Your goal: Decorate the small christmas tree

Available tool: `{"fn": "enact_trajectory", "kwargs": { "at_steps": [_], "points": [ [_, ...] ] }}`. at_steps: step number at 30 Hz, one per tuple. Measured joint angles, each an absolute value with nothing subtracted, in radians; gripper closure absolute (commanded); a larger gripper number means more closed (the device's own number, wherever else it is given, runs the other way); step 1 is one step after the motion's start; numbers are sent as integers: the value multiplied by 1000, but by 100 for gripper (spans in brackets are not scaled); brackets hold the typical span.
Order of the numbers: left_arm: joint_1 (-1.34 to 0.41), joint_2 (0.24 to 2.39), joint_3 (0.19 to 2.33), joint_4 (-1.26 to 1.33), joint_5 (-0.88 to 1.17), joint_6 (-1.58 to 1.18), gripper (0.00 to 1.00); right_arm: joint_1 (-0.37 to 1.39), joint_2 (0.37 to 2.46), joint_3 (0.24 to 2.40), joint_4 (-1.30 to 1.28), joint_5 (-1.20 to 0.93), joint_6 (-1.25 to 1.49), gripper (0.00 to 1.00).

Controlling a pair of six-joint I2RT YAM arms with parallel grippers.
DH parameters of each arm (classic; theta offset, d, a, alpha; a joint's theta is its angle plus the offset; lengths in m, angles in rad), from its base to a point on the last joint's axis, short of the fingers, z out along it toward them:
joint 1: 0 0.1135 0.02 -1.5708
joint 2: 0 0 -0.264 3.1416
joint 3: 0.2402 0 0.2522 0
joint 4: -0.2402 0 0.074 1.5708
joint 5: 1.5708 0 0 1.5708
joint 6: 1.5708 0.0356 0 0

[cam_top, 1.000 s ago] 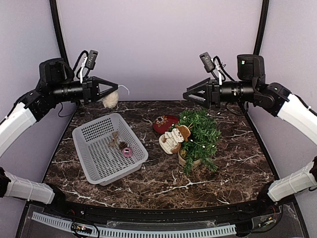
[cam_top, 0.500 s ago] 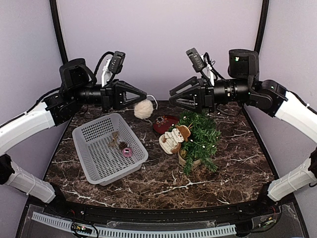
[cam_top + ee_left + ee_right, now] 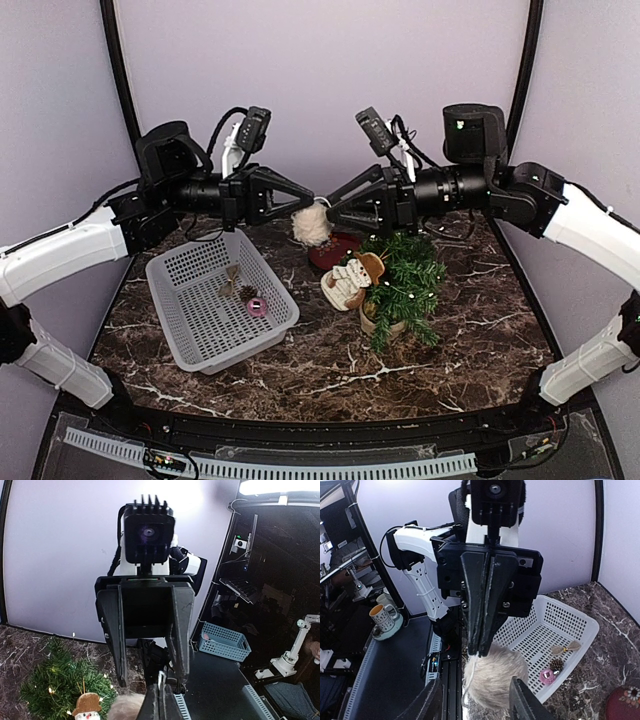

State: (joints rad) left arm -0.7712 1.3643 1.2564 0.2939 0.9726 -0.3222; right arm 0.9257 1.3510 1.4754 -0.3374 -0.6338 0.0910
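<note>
The tree (image 3: 402,268) sits in its little pot (image 3: 380,325) right of centre on the table (image 3: 470,340), with a snowman (image 3: 350,282) leaning against its left side and a red plate (image 3: 330,250) just behind that. My guess is it's really light and top-heavy, with bendy branches and soft needles, so any sideways push would tip it. If it needs steadying I'd grab the pot, not the greenery, and hook ornaments over a branch tip from above. Above the plate, just left of the tree, a fluffy pompom (image 3: 312,226) dangles by its string from the left gripper (image 3: 298,205), which is pinched tight on it. The right gripper (image 3: 331,212) faces it nose to nose with its fingers apart on either side of the string, not squeezing it as far as I can tell. Looks like a handover. The basket (image 3: 175,270) on the left holds a few more bits.
</note>
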Motion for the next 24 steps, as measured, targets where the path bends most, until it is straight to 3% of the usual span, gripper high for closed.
{"fn": "enact_trajectory", "kwargs": {
  "at_steps": [6,11,15,17,21,24],
  "points": [
    [-787,1388,1266,316,976,-327,100,929,1359,1481,-337,-604,100,63],
    [-796,1418,1275,337,974,-341,100,929,1357,1479,-337,-564,107,34],
    [-797,1436,1275,370,968,-364,100,929,1317,1422,-321,-521,110,30],
    [-797,1446,1278,395,969,-381,100,929,1296,1394,-322,-505,111,35],
    [-803,1469,1301,426,970,-404,100,929,1284,1382,-320,-493,104,57],
    [-809,1481,1310,441,972,-410,100,929,1284,1382,-323,-488,107,66]
  ]
}}
